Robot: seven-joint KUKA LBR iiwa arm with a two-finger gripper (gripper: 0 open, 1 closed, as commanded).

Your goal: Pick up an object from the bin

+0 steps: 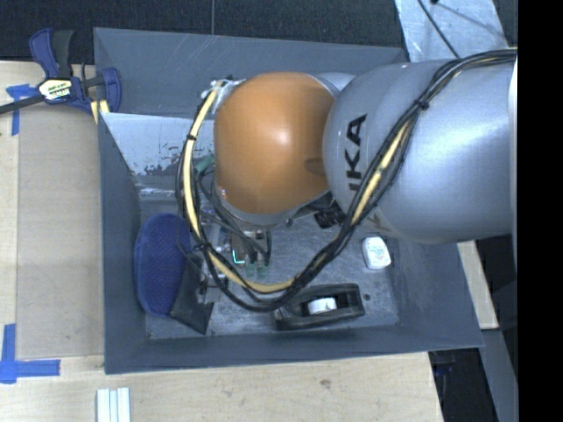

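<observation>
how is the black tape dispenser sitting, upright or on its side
Upright: the tape dispenser sits on its base, white roll edge up.

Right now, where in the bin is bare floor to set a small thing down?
Bare floor in the corner between the white piece, the black holder and the bin's right wall. Crowded at left: blue pad, dark piece.

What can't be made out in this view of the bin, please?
Middle of the bin floor, camera view: hidden under the arm's orange cover.
Blue oval pad at left: right edge covered by the cables.
Black holder with a white roll, near wall: left end under a cable.
Small white thing at right: too small to identify.
</observation>
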